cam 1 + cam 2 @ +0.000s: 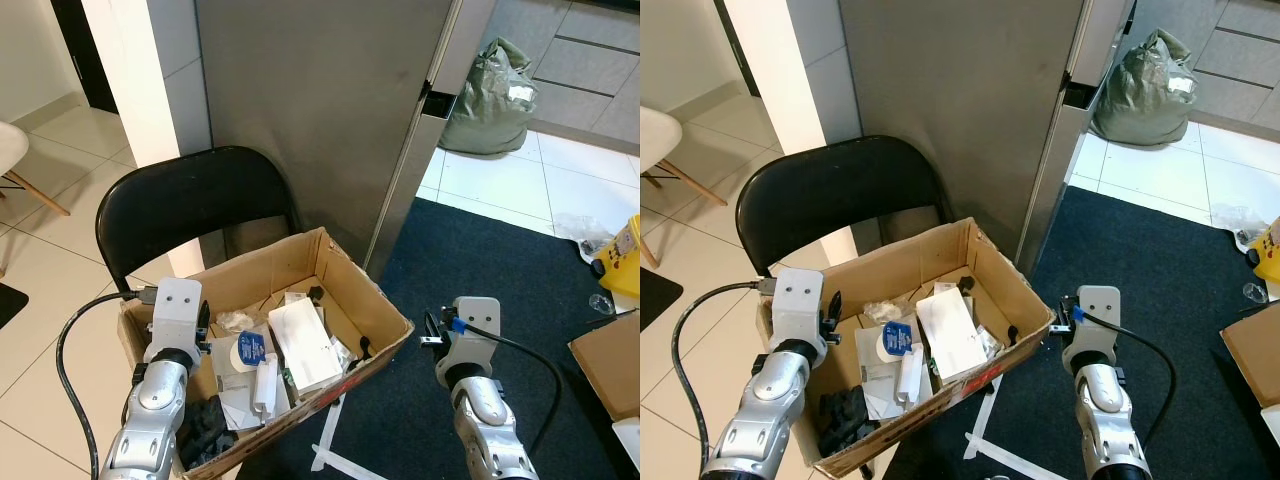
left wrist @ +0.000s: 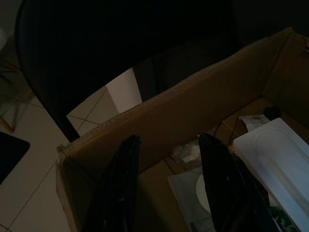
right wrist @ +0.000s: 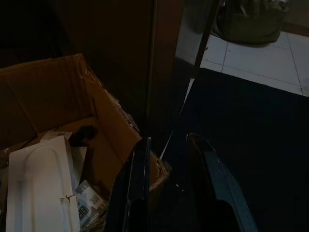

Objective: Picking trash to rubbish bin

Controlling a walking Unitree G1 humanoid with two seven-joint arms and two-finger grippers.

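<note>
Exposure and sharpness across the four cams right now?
Left and right eye views: evenly lit, sharp; cardboard box and black chair crisp, no glare. Left wrist view: heavily underexposed, left gripper fingers just discernible. Right wrist view: equally dark, right gripper murky; only the floor tiles are bright.

We are looking down on an open cardboard box (image 1: pixel 940 262) sitting at the centre, holding a white flat package (image 1: pixel 950 330), a blue-labelled white roll (image 1: pixel 890 340) and black crumpled material (image 1: pixel 843 415) at its 7 o'clock corner. A black chair (image 1: pixel 830 195) is standing at 11 o'clock of the box. Our left end effector (image 1: pixel 832 305) is hovering over the box's 9 o'clock rim; our right end effector (image 1: pixel 1068 315) is hanging just beyond its 3 o'clock corner, above the dark rug (image 1: pixel 1160 270). A green bag (image 1: pixel 1155 90) is resting at 1 o'clock.
</note>
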